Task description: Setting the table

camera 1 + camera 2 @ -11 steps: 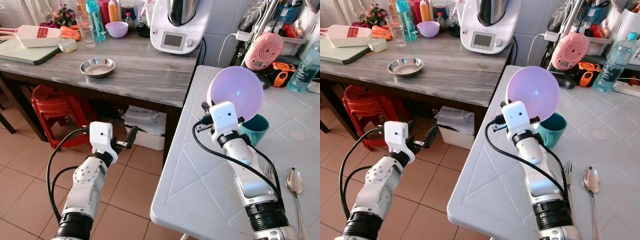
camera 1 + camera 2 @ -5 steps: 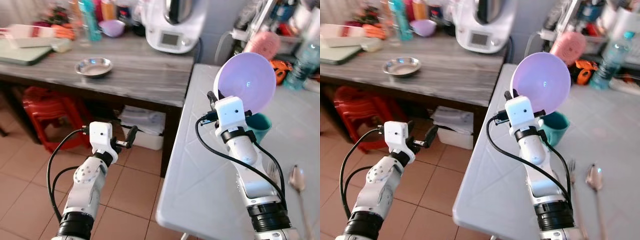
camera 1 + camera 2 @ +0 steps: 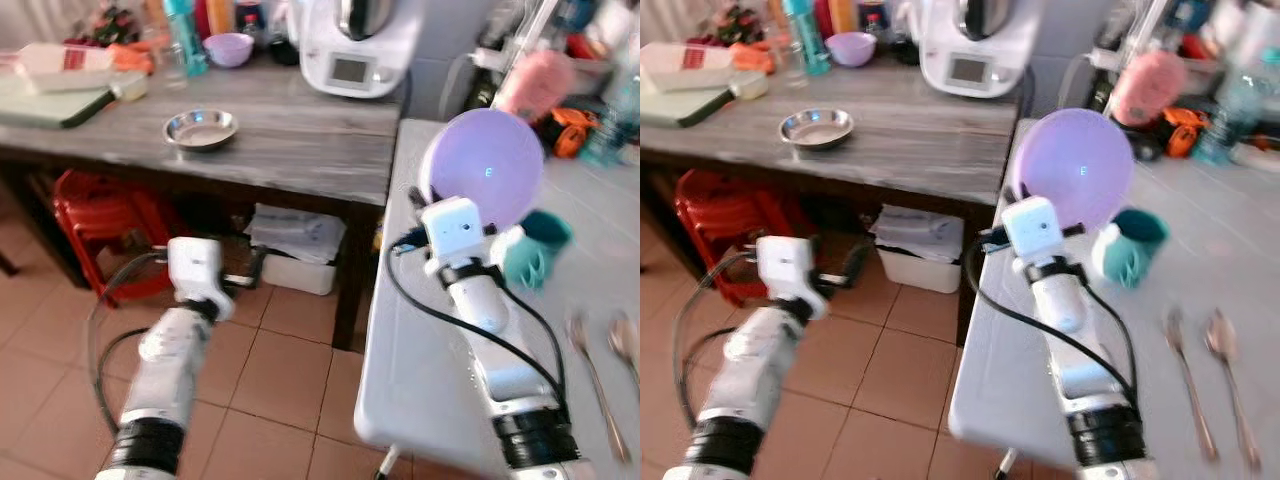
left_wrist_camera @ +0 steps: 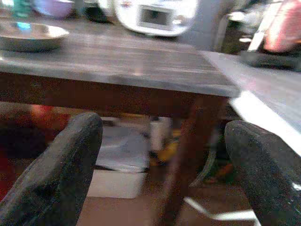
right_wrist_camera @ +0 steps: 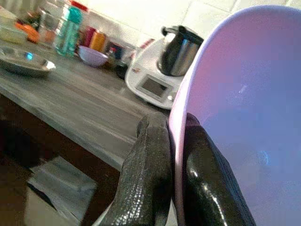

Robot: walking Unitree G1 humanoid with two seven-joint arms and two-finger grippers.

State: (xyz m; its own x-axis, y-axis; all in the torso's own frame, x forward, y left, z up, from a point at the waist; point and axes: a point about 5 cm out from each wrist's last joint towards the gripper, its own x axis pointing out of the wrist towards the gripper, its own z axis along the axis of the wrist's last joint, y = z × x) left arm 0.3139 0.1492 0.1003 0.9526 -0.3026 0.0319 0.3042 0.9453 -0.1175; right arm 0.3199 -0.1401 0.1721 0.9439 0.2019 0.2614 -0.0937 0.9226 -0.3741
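Observation:
A pale purple bowl [image 3: 485, 170] is held up on edge above the white tiled table [image 3: 420, 350], its hollow facing me. My right gripper [image 5: 175, 141] is shut on its rim, one finger on each side. Just right of the bowl a teal cup [image 3: 538, 252] stands on the table. A fork [image 3: 1185, 375] and a spoon [image 3: 1225, 345] lie further right, blurred. My left gripper [image 4: 164, 165] hangs open and holds nothing, high over the tiled floor in front of the wooden table [image 3: 300, 130].
The wooden table carries a steel dish [image 3: 200, 128], a white kitchen machine [image 3: 360, 45], a small purple bowl [image 3: 229, 48] and bottles at the back. Under it stand a red stool [image 3: 95, 200] and a white box [image 3: 295, 268]. Clutter lines the white table's far edge.
The whole picture has shifted and blurred, so the camera is moving. The right gripper still holds the bowl by the teal cup. The left arm hangs as before.

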